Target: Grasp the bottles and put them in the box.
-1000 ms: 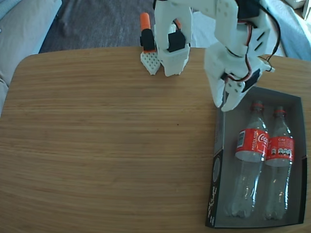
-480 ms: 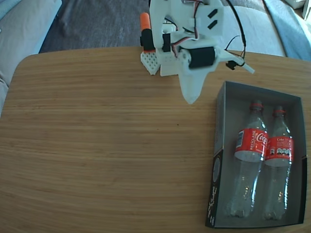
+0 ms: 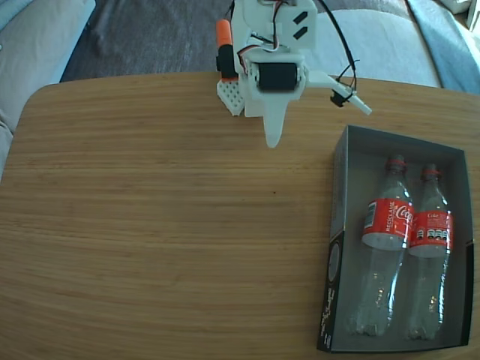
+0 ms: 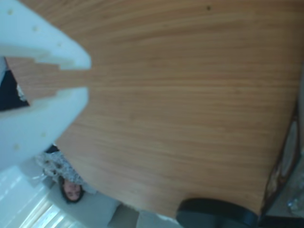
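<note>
Fixed view is showing a broad wooden desk (image 3: 165,225) with rounded corners and fine horizontal grain, taking up almost the whole picture. Beyond its far edge a dark grey floor or rug (image 3: 142,34) is lying, with pale blue-grey upholstery (image 3: 37,45) showing at the upper left and again at the upper right.

The shallow rectangular cardboard box (image 3: 339,247), black outside and grey inside, is sitting at the right side of the desk, its long side running away from the camera and faint print showing on its near left wall. Inside it the two clear plastic Coca-Cola bottles (image 3: 386,247) with red labels and red neck rings are lying side by side, touching along their lengths, necks pointing to the far end of the box. They are filling most of its width.

The white plastic robot arm (image 3: 274,37) is standing at the far edge of the desk, left of the box and well apart from it, beside an orange-and-black clamp part (image 3: 225,52). Its white two-finger hand (image 3: 274,139) is pointing down toward bare wood, holding nothing. In the wrist view the hand (image 4: 88,76) is showing its two white fingers (image 4: 42,42) with a narrow gap between the tips, slightly apart over the wood grain, with the box edge (image 4: 280,175) at the right border.
</note>
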### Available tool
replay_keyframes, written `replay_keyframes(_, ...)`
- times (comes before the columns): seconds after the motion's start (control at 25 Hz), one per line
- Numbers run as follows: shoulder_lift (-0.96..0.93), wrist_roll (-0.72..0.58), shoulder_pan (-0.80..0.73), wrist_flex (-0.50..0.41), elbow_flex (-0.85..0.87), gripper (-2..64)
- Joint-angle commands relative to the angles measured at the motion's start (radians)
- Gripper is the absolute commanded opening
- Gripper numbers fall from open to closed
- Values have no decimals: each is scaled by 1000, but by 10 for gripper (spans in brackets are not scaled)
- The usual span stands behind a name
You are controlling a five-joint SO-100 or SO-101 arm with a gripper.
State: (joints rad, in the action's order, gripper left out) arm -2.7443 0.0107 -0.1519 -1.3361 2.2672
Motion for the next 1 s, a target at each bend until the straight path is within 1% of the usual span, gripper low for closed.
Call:
replay_keyframes(0.0, -67, 2, -5, 9, 32, -1)
replay_keyframes(0.24, -158, -2, -6, 44, 117, -3)
replay_keyframes(0.52, -244, 8, 8, 51, 222, -2)
replay_keyframes(0.8, -393, 3, -2, 115, 385, -3)
replay_keyframes(0.96, -486, 0, -3, 115, 453, -3)
